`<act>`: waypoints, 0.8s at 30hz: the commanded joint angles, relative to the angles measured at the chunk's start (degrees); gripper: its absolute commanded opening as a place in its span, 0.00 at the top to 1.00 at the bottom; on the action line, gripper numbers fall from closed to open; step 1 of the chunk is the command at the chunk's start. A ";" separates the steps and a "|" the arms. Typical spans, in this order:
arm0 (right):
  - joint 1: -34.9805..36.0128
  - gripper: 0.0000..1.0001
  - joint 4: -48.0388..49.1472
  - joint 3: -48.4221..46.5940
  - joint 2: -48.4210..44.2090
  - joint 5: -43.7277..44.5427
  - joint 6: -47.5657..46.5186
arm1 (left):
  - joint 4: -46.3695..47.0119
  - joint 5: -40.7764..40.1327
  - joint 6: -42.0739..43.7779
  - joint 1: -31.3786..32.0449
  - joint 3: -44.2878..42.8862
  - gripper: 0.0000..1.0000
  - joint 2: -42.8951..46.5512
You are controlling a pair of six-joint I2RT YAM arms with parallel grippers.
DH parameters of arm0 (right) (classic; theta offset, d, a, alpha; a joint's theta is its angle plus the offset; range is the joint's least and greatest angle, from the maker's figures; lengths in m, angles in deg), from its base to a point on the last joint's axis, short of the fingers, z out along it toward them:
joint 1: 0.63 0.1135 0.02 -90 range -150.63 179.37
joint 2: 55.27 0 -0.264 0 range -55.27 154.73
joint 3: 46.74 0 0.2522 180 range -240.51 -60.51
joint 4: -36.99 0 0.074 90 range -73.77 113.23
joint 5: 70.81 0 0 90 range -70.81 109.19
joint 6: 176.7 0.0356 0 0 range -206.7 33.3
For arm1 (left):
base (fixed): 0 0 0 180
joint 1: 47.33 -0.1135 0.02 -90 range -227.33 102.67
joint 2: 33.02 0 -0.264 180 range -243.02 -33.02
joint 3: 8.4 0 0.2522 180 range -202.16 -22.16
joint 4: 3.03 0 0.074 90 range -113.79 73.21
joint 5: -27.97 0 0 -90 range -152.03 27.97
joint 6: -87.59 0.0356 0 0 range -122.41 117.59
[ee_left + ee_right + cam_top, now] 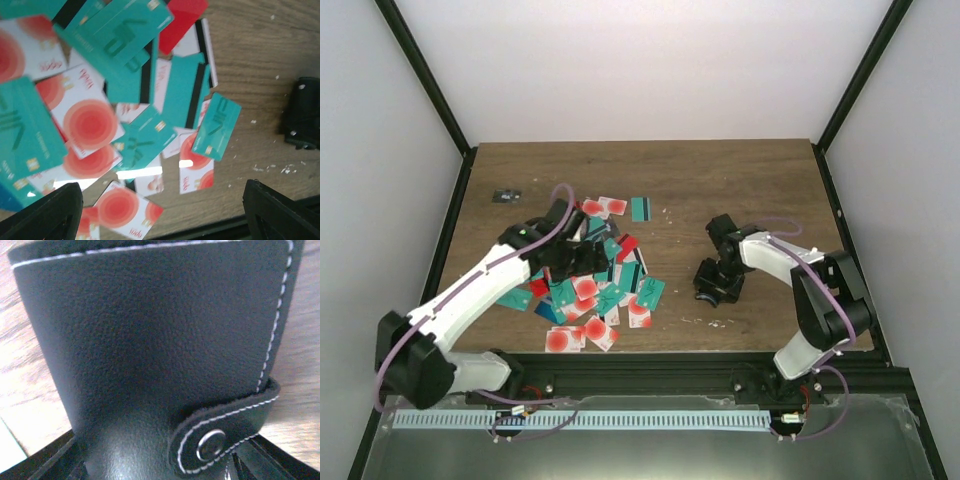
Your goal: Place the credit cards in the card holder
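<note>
- Table [740,180]: wooden board, white walls close on the left, far and right sides, black rail [720,362] along the near edge.
- Open room: the far strip of board lay bare apart from three outlying cards; a bare lane ran between the pile and the right arm; bare wood also at the right edge.
- Credit cards [595,295]: one loose, overlapping heap on the left half, its nearest cards just short of the near rail. Too stacked for a firm count; well over a dozen showed. Teal and white-with-red-circle were most common, with at least one red and one blue.
- Left gripper [578,252]: hovered over the heap's far side, fingers [45,215] spread wide, nothing between them.
- Right gripper [717,287]: well apart from the heap, right of centre, closed partway, its fingers [45,462] against either side of the card holder [150,340].
- Card holder: one, black with white stitching, folded shut, snap tab [220,435] fastened. Could not tell if it touched the board.
- Small dark grey object [506,194]: one, alone near the far left corner.
- White flecks [718,322]: scattered near the right gripper.
</note>
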 commanded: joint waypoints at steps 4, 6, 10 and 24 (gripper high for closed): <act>2.53 0.19 2.57 -0.70 -0.60 -4.57 -4.78 | -8.33 -13.77 7.59 4.74 -19.04 0.00 -12.33; 2.50 0.13 1.34 -1.25 -2.04 -3.41 -5.85 | -6.10 -15.91 11.59 4.64 -21.18 0.00 -12.68; 2.48 0.04 0.63 -2.89 -5.55 -2.75 -7.86 | 2.53 -13.62 10.07 -1.06 -17.24 0.00 -11.25; 1.10 0.06 -3.26 3.68 -19.08 4.00 -5.96 | 25.26 16.55 11.62 5.06 -8.39 0.13 -20.64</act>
